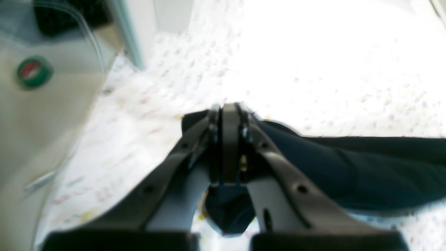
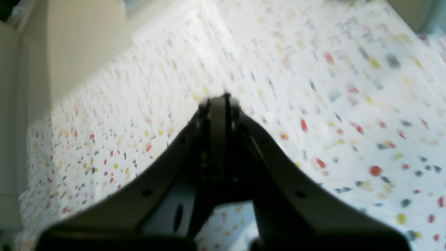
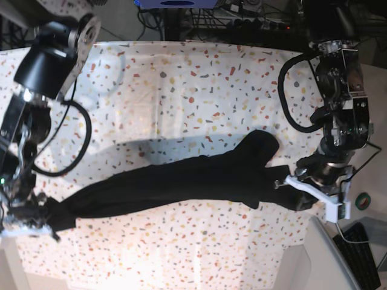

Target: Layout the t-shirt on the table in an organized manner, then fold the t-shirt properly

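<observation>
- The t-shirt (image 3: 181, 181) lies stretched into a long black band across the lower middle of the base view, running from the lower left corner up toward the centre right.
- At the centre right, a bunched lobe of the shirt rises toward the middle of the counter (image 3: 199, 90).
- The left gripper (image 1: 230, 115) sits at the right end of the band; in the left wrist view its fingers (image 1: 214, 139) are pressed together on a fold of dark cloth, which trails off to the right edge of that frame.
- The right gripper (image 2: 219, 101) is at the lower left of the base view, at the band's other end; its fingers (image 2: 209, 139) are pressed together. The right wrist view is blurred and shows black cloth between and below them.
- The whole upper half of the speckled counter is bare, from the left edge to the right.
- A narrower bare strip runs below the shirt, along the counter's near edge.
- The shirt's left end lies close to the counter's lower left edge.
- Cables (image 3: 199, 15) and equipment crowd the strip beyond the counter's far edge at the top of the base view.
</observation>
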`<act>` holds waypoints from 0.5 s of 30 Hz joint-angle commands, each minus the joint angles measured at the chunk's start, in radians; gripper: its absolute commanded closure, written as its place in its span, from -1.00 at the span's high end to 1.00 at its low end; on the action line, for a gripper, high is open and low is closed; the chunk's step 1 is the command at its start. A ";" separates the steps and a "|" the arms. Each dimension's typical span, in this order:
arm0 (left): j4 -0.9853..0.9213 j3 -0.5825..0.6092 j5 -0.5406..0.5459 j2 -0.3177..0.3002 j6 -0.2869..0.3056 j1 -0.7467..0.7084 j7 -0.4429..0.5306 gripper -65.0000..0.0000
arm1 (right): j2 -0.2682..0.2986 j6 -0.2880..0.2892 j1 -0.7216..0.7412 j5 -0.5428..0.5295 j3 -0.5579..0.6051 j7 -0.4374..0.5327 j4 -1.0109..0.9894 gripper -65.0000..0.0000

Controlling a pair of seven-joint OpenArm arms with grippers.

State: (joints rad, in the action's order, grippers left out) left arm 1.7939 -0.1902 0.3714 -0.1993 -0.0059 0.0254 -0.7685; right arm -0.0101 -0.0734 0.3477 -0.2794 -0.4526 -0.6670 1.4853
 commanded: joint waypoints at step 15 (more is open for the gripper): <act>-0.208 0.223 -0.233 0.028 0.004 -0.370 0.209 -1.00 | 0.086 0.228 0.018 0.004 -0.073 -0.027 -0.208 -0.15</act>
State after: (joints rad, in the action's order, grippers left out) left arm 1.5661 0.0341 0.1387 -0.1680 -0.0006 -0.3473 -0.5709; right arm 0.0761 0.1417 0.3374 -0.2577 -0.5293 -0.7078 1.2625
